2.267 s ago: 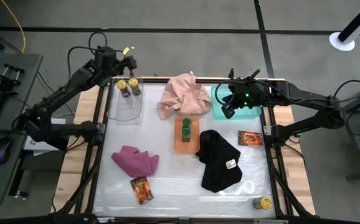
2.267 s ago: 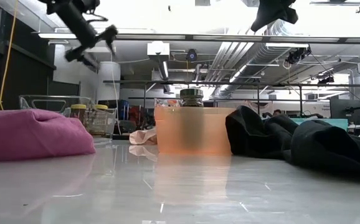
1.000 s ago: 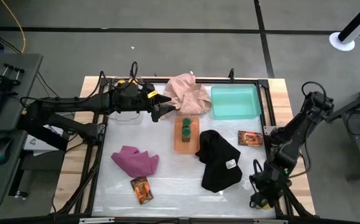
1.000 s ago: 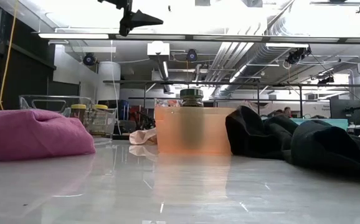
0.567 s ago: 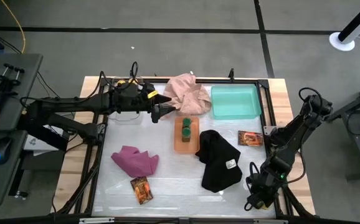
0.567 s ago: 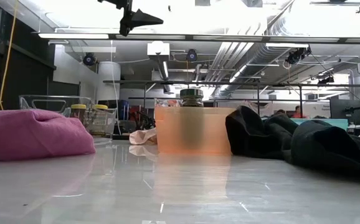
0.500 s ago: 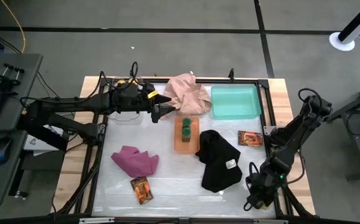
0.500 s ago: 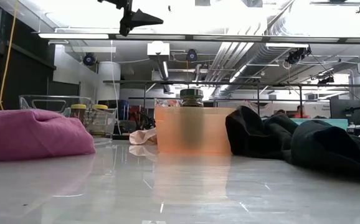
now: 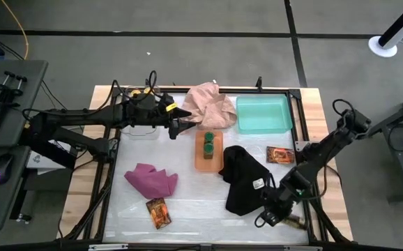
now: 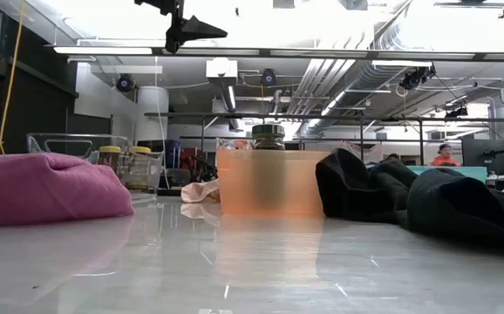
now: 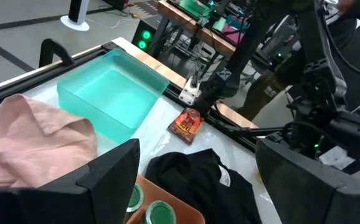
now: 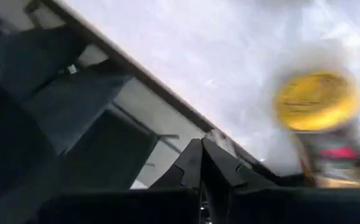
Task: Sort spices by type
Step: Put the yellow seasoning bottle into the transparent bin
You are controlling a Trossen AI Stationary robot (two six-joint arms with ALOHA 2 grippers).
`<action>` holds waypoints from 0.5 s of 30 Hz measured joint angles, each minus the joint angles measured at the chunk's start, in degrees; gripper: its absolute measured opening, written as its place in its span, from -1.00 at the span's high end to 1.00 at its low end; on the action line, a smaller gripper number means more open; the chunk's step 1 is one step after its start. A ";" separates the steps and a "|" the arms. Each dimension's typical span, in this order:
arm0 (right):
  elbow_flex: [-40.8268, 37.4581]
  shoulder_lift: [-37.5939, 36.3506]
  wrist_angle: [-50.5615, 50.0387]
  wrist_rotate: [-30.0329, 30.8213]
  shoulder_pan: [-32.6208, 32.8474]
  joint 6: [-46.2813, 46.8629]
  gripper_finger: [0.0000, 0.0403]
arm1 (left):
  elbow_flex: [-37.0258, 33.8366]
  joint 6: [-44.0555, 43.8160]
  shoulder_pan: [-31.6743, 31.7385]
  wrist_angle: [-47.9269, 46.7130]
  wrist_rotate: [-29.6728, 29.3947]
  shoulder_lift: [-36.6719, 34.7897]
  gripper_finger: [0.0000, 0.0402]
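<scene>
A yellow-lidded jar [image 9: 296,222] [image 12: 317,101] sits by the table's near right corner. My right gripper [image 9: 265,217] [image 12: 200,163] is low beside it on its left, fingers shut and apart from the jar. Two green-lidded jars [image 9: 208,141] [image 11: 150,207] stand in the orange tray [image 9: 199,161]. My left gripper [image 9: 176,125] [image 11: 198,186] hovers open, high over the table just left of that tray. Two more yellow-lidded jars [image 10: 123,160] stand in the clear bin [image 10: 60,144]. One red-brown packet [image 9: 158,212] lies near the near edge, another [image 9: 279,155] [image 11: 187,123] by the right edge.
The teal tray [image 9: 263,113] is at the far right, with a pink cloth [image 9: 207,106] beside it. A black cloth [image 9: 243,180] lies between the orange tray and my right gripper. A magenta cloth [image 9: 151,180] lies at the left. The table frame [image 9: 306,209] runs close to the right arm.
My right gripper has moved from the teal tray down toward the near right corner, and now partly hides the yellow-lidded jar in the high view. My left gripper has moved from near the clear bin toward the orange tray, open.
</scene>
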 joint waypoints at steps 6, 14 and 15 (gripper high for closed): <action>0.16 0.11 -0.36 1.43 -2.89 -4.86 1.00 | 0.00 0.00 0.00 -0.06 0.00 0.00 -0.52; 2.57 0.11 -10.94 1.34 -1.52 -8.02 1.00 | 0.00 0.00 0.90 0.20 -0.09 0.00 -0.52; 2.59 0.11 -12.22 0.95 -1.11 -7.96 1.00 | 0.00 0.00 1.13 0.22 -0.09 0.00 -0.52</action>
